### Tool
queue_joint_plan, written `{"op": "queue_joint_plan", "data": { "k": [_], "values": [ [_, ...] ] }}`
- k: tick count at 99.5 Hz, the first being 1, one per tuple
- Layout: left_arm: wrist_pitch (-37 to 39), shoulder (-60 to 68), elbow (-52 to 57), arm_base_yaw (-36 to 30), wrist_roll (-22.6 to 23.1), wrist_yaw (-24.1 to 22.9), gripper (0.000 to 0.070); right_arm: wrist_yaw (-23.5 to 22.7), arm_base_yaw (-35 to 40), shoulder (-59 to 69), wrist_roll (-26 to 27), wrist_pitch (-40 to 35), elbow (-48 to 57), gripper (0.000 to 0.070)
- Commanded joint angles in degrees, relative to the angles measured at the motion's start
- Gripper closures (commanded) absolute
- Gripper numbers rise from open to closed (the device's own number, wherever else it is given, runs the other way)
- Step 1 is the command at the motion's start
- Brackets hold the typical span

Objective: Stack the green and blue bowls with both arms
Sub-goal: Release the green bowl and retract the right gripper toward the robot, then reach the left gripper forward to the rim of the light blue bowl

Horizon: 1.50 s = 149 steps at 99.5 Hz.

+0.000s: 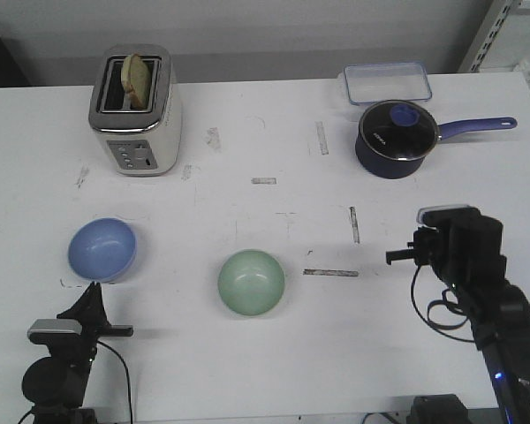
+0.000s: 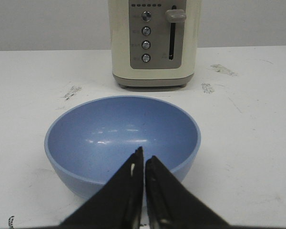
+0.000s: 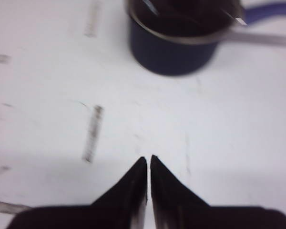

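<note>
left fingers (image 2: 144,160) closed, empty, right fingers (image 3: 148,162) too

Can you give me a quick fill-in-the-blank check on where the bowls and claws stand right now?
1. The left claw, its jaws closed, points at the ____ bowl.
2. The green bowl sits ____ on the table, nothing stacked in it.
3. The right wrist view shows the right claw facing the lidded navy ____.
4. A slice of bread sticks out of the ____.

Missing words: blue; alone; saucepan; toaster
</note>
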Motion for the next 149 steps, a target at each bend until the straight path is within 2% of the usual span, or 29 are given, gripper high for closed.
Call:
{"op": "queue_joint_plan", "data": {
  "k": [1,25,32,45,58,72,85,107,111,119,132,146,149],
  "values": [
    [0.55,-0.11,-1.22,0.00,-0.13,-0.02,0.0699,-0.07,-0.81,-4.04,-0.90,3.08,-5.73,0.0700],
    [2.03,-0.11,-1.22,0.00,-0.20,-0.02,0.0699,-0.09,-1.09,-20.46,-1.05,8.76,-21.68,0.0700],
    [3.80,-0.11,-1.20,0.00,-0.55,-0.02,0.0699,-0.09,-1.09,-24.55,-1.05,9.88,-22.40,0.0700],
    [10.38,-0.09,-0.68,0.00,-5.09,-0.02,0.0699,-0.04,-1.09,-29.70,-1.16,10.58,-22.40,0.0700],
    [13.00,0.39,4.44,0.00,-4.70,-0.11,0.0699,-0.04,-1.09,-31.17,-1.16,10.54,-22.51,0.0700],
    [9.75,5.51,16.46,0.00,-2.19,-0.11,0.0699,-0.07,-1.03,-30.88,-1.16,10.58,-22.51,0.0700],
    [4.26,16.09,32.04,0.00,-1.75,-0.11,0.0699,-0.04,-0.98,-30.36,-1.16,10.67,-22.53,0.0700],
    [-12.22,37.64,59.80,0.00,-0.94,-0.07,0.0690,-0.07,-0.94,-30.14,-1.14,10.99,-22.58,0.0700],
    [-16.00,41.38,64.24,0.00,-0.94,-0.07,0.0666,-0.07,-0.94,-30.14,-1.14,10.99,-22.58,0.0700],
    [-23.37,48.04,71.73,0.00,-0.94,-0.07,0.0569,-0.07,-0.94,-30.16,-1.14,10.99,-22.58,0.0700],
    [-29.22,55.78,77.24,0.00,-0.96,-0.07,0.0506,-0.07,-0.94,-30.16,-1.14,10.99,-22.58,0.0700],
    [-32.79,60.61,77.33,0.00,-0.98,-0.07,0.0238,-0.07,-0.94,-30.16,-1.14,10.99,-22.58,0.0700],
    [-33.66,61.37,77.35,0.00,-0.92,-0.09,0.0207,-0.07,-0.94,-30.16,-1.14,10.99,-22.58,0.0700]
  ]
}}
